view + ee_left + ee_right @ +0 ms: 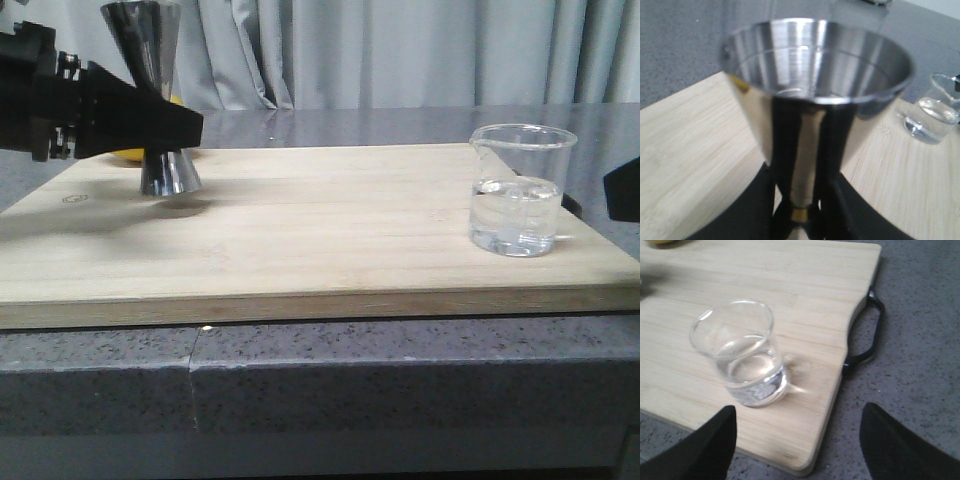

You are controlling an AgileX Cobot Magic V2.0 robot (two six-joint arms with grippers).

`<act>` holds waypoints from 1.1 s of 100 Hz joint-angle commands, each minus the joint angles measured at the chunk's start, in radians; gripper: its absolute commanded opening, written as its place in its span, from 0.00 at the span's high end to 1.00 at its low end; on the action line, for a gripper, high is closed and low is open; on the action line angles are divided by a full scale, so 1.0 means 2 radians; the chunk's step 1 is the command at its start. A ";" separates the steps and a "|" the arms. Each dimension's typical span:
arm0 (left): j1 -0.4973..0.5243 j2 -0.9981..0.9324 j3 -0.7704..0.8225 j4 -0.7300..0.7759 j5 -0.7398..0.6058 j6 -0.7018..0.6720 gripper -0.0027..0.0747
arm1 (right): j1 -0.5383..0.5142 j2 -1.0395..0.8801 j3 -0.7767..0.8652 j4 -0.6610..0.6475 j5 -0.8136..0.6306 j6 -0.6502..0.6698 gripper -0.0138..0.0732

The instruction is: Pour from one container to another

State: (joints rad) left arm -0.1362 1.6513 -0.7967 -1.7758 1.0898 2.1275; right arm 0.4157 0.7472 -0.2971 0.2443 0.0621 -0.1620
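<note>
Front view shows a big wooden board (pixel 330 230) lying on a gray speckled counter (pixel 320 370). Gray curtains (pixel 400 50) hang behind it. The board has a black handle (pixel 867 330) on one end, seen from the right wrist.

The left gripper (pixel 185 125) comes in from the left side. Its black fingers (pixel 785 150) are pressed on both sides of the jigger (pixel 160 100), near its thin gold middle. The jigger stands upright at the far left of the board. Its bottom cone looks a little above the wood, with a dark shadow under it, but I cannot tell for sure if it touches. From the left wrist, the top cup of the jigger looks shiny, and I cannot tell if anything is in it.

The beaker (pixel 520 190) stands upright on the right side of the board, well apart from the jigger. It holds clear water, filling about half of it.

The right gripper (pixel 797 440) is near the beaker, by the board's edge. Its jaws are spread wide and hold nothing.

A bit of yellow lemon (pixel 135 153) peeks out behind the left gripper.
</note>
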 commanded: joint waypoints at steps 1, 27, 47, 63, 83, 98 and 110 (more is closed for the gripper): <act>0.001 -0.017 -0.024 -0.043 0.057 -0.005 0.94 | 0.009 0.001 -0.006 -0.007 -0.057 -0.006 0.30; 0.001 -0.018 -0.037 -0.041 0.071 -0.007 0.94 | 0.010 0.002 0.008 -0.007 -0.090 -0.006 0.30; 0.001 -0.018 -0.037 -0.041 0.071 -0.007 0.94 | 0.010 0.017 0.008 -0.008 -0.106 -0.006 0.30; 0.001 -0.018 -0.037 -0.041 0.071 -0.007 0.94 | 0.030 0.041 0.008 -0.012 -0.123 -0.006 0.30; 0.001 -0.018 -0.037 -0.041 0.071 -0.007 0.94 | 0.067 0.076 0.008 -0.019 -0.177 -0.006 0.30; 0.001 -0.018 -0.037 -0.041 0.071 -0.007 0.94 | 0.076 0.110 0.008 -0.024 -0.216 -0.006 0.30; 0.001 -0.018 -0.037 -0.041 0.071 -0.007 0.94 | 0.076 0.132 0.008 -0.026 -0.243 -0.006 0.30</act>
State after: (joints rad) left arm -0.1362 1.6513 -0.8400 -1.7720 1.1442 2.1198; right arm 0.5684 0.9912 -0.2554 0.2130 -0.3001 -0.1620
